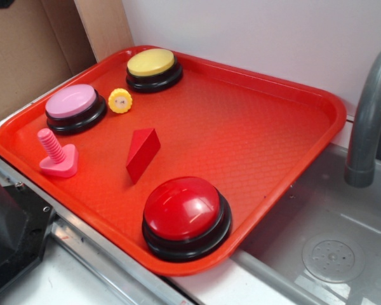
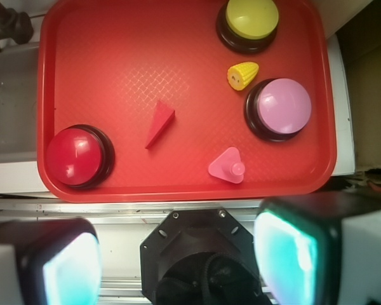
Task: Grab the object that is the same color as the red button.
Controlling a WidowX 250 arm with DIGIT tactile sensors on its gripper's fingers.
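exterior view: red tray [image 1: 286,95] set beside a grey sink [image 1: 343,216], with a grey faucet [image 1: 368,121] rising at the right edge. red button [image 1: 186,216], glossy dome on a black base, seated at the tray's near edge. red wedge block [image 1: 142,153] resting on the tray floor just behind the red button, apart from it, roughly mid-tray. pink screw-shaped peg [image 1: 57,154] standing upright to the left of the wedge. pink-topped button [image 1: 75,108] and yellow-topped button [image 1: 153,68] ranged along the far left side, small yellow corn-cob piece [image 1: 120,100] lying between them. brown cardboard [image 1: 25,51] behind the tray's left corner. no arm or gripper visible here.

wrist view: looking straight down on the same tray [image 2: 114,51]. wedge block [image 2: 159,123] near the middle, pointing toward the lower left, clear of everything else. red button [image 2: 79,155] in the lower left corner. pink peg [image 2: 228,166] near the bottom edge, pink-topped button [image 2: 278,108] at right, yellow corn-cob piece [image 2: 242,75] just above and left of it, yellow-topped button [image 2: 249,22] at top. gripper [image 2: 178,254] spread wide, its two pale fingers [image 2: 70,267] blurred at the bottom corners, hanging short of the tray's near rim, holding nothing.
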